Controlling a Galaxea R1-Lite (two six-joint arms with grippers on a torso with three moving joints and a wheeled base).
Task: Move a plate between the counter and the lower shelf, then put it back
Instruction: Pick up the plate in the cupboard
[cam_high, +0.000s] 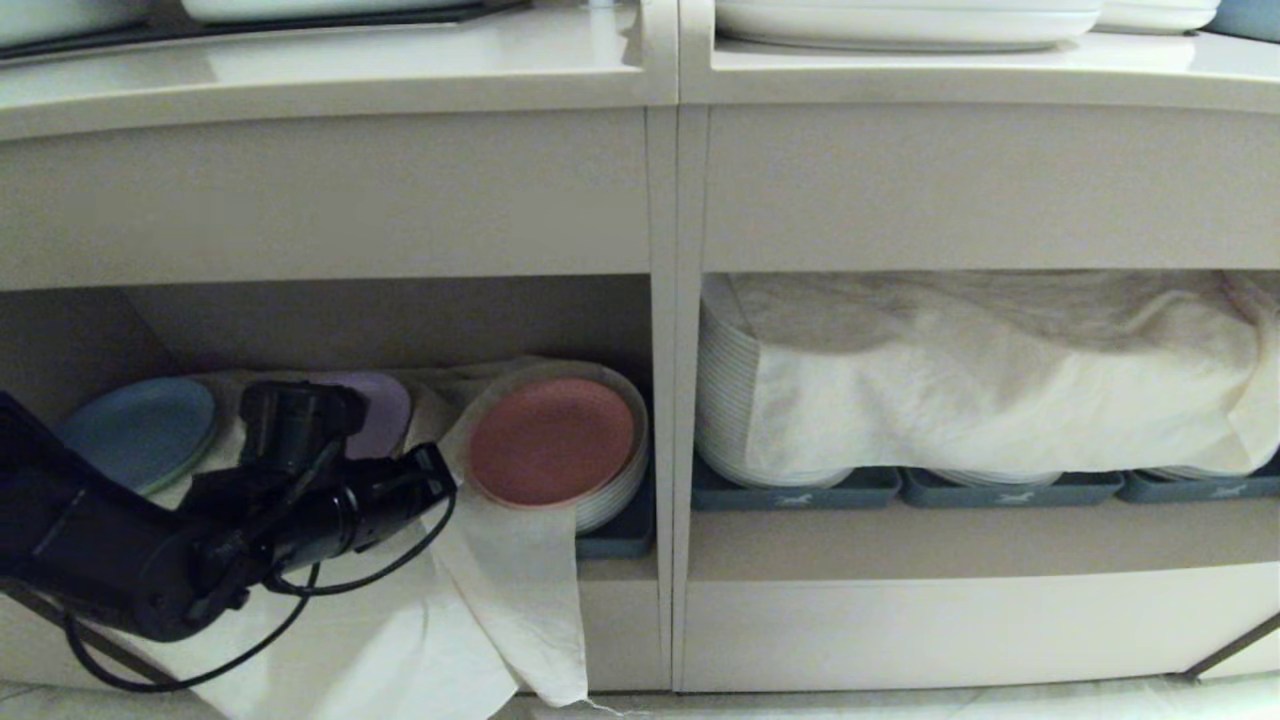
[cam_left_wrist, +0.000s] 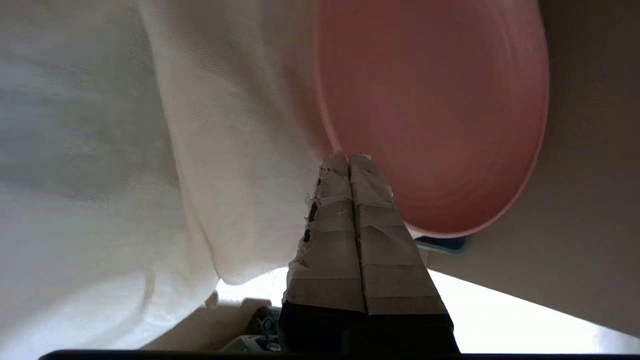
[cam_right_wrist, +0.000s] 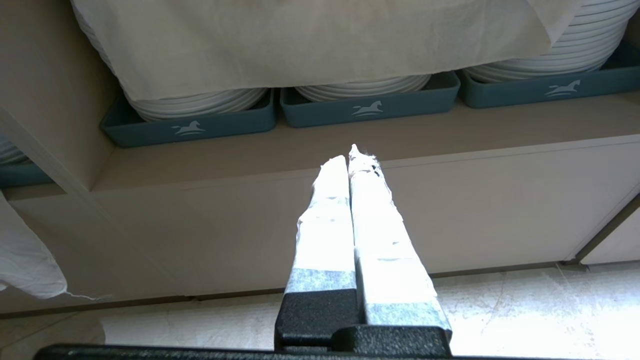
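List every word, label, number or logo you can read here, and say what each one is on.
No words or numbers can be read anywhere.
White horse logo, no lettering: on the front of each blue-grey tray under the white plate stacks.
The pink plate, cloth and counter carry no markings.

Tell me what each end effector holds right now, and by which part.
Nothing. The left end effector is shut empty, tips at the pink plate's rim. The right end effector is shut empty too.
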